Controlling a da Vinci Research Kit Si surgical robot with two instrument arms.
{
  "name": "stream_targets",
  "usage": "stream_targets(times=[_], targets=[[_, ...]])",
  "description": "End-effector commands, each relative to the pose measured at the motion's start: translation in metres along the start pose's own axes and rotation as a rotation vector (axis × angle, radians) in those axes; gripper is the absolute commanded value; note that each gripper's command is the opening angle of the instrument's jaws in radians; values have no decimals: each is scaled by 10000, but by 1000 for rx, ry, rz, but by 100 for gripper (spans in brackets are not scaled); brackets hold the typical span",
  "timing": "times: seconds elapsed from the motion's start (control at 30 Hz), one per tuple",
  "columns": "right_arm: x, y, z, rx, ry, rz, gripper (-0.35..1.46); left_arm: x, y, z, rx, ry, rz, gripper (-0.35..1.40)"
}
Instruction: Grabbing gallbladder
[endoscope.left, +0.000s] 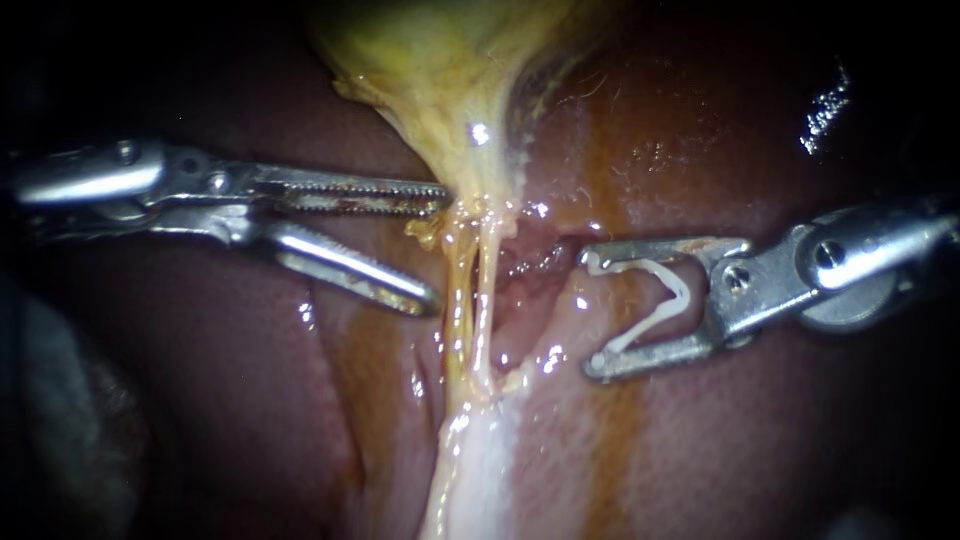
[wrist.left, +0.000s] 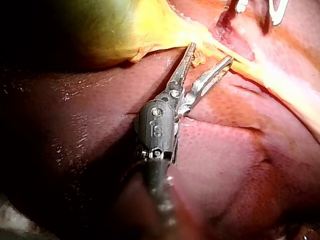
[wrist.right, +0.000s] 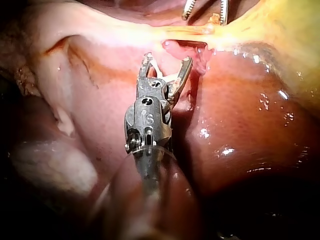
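Endoscope view: gallbladder (endoscope.left: 420, 70) sits at the top of the field, yellow, tapering down to a thin neck and pale strands that run over the liver (endoscope.left: 720, 440).

Left instrument (endoscope.left: 432, 248): end effector apart. The toothed upper jaw touches the side of the neck; the lower jaw lies just beside the strands. Nothing is gripped yet.

Right instrument (endoscope.left: 588, 313): end effector spread wide but clamped on a white clip (endoscope.left: 650, 266) seated against both jaws. It is parked on the far side of the strands, near them but not touching.

Step in hand, as we judge it, is the final approach before closing.

To do it well:
- Shift the bite up onto the fuller yellow wall. The stringy neck looks likely to tear or slip.
- Advance until tissue fills the toothed stretch, not only the tips.
- Keep the lower jaw off the liver surface.
- Close slowly and check the hold in the left wrist view before any pull.
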Motion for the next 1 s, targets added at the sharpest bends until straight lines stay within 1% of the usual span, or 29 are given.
stream_targets(times=[0.03, 0.1, 0.2, 0.23, 0.3, 0.4, 0.47, 0.53, 0.6, 0.7, 0.9, 1.0], targets=[[0, 0, 1, 0, 0, 0, 50, -2, -2, 1, 1, -1, -12, 34], [0, 0, 1, 0, 0, 0, 50, -6, -4, 2, 5, -1, -10, 34], [0, 0, 1, 0, 0, 0, 50, -10, -6, 2, 5, -1, -19, 29], [0, 0, 1, 0, 0, 0, 50, -11, -6, 2, 5, -1, -31, 24], [0, 0, 1, 0, 0, 0, 50, -11, -6, 1, 10, 0, -36, 17], [0, 0, 1, 0, 0, 0, 50, -11, -7, -2, 12, 1, -48, 2], [0, 0, 1, 0, 0, 0, 50, -9, -7, -5, 16, 1, -62, -15], [0, 0, 1, 0, 0, 0, 50, -5, -6, -9, 17, 2, -64, -30], [0, 0, 1, 0, 0, 0, 50, -2, -6, -12, 22, 3, -72, -35], [0, 0, 1, 0, 0, 0, 50, 2, -5, -15, 29, 4, -81, -35], [0, 0, 1, 0, 0, 0, 50, 9, 0, -24, 26, 4, -92, -35], [-1, 0, 0, 0, 0, 0, 50, 16, 6, -34, 22, -2, -131, -35]])
